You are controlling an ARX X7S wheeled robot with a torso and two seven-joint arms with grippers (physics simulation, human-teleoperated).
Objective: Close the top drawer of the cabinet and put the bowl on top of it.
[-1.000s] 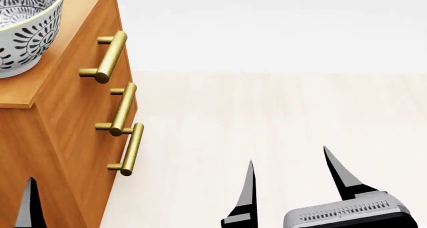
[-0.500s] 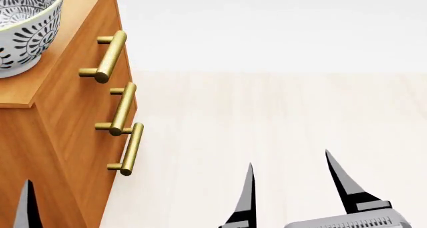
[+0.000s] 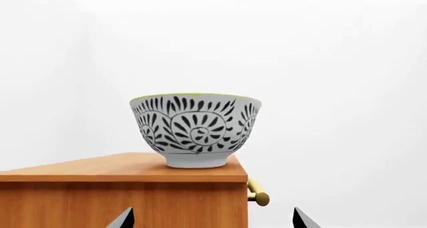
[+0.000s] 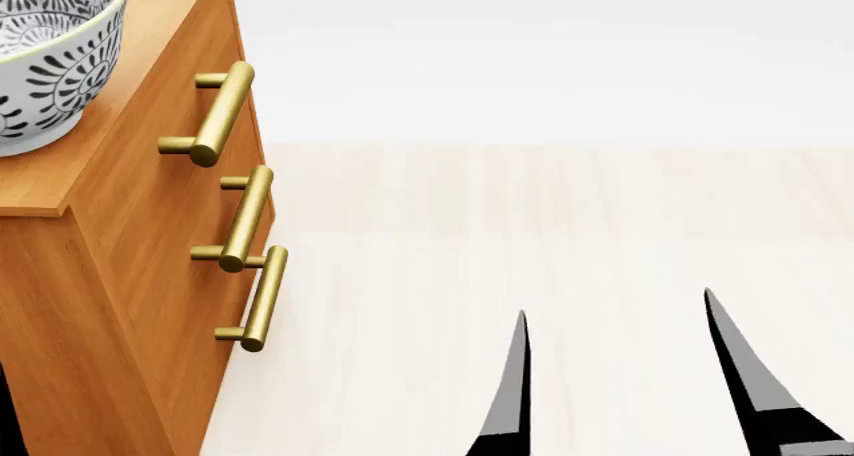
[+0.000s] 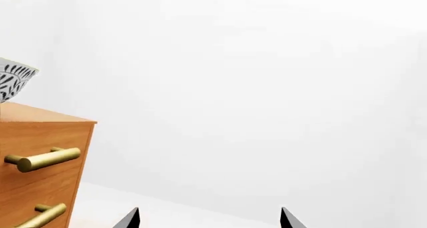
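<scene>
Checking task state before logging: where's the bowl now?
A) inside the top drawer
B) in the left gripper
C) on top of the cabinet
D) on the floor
C: the bowl stands upright on the cabinet top near the front edge, with no gripper touching it.

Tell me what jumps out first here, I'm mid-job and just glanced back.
The patterned bowl stands upright on the cabinet, near its front corner. Below it, the top drawer looks flush with the two lower fronts, all three brass handles in line. The right gripper hangs open over bare floor, holding nothing.
</scene>
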